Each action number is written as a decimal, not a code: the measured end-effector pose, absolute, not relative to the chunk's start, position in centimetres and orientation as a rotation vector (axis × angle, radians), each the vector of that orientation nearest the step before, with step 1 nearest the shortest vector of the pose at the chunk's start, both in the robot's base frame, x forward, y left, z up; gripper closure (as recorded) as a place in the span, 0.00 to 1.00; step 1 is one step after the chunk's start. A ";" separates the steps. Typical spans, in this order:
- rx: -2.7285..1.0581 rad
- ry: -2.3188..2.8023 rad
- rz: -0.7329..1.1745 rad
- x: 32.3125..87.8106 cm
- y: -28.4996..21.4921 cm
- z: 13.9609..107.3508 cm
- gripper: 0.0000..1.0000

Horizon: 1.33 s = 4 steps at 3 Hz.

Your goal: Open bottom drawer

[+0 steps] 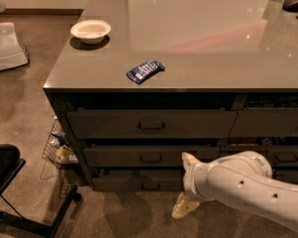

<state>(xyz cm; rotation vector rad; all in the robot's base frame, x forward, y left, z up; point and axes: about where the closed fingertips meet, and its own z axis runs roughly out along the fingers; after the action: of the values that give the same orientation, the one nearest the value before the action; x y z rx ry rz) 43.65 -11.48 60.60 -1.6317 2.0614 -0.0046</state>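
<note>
Tool sits just right of the bottom drawer, near its small handle. Its two fingers are apart, holding nothing.

A kitchen or break-room sort of space: a large, glossy grey surface tops stacks of wide dark drawers, standing island-like on a brown floor. A white bowl sits at 10 o'clock, a blue snack packet near centre. The robot's tool, fingers spread, hangs at 5 o'clock, low before the drawers.
</note>
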 end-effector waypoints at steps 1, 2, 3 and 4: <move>-1.643 1.992 0.045 44.7 -11.5 54.2 0.00; -1.661 1.943 0.082 46.6 -11.9 47.8 0.00; -1.677 1.933 0.097 48.7 -12.6 42.4 0.00; -1.695 1.967 0.090 50.7 -14.0 37.8 0.00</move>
<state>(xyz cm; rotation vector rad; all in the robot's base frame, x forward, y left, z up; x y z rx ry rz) 50.66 -14.00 37.84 -1.6953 1.9672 0.0899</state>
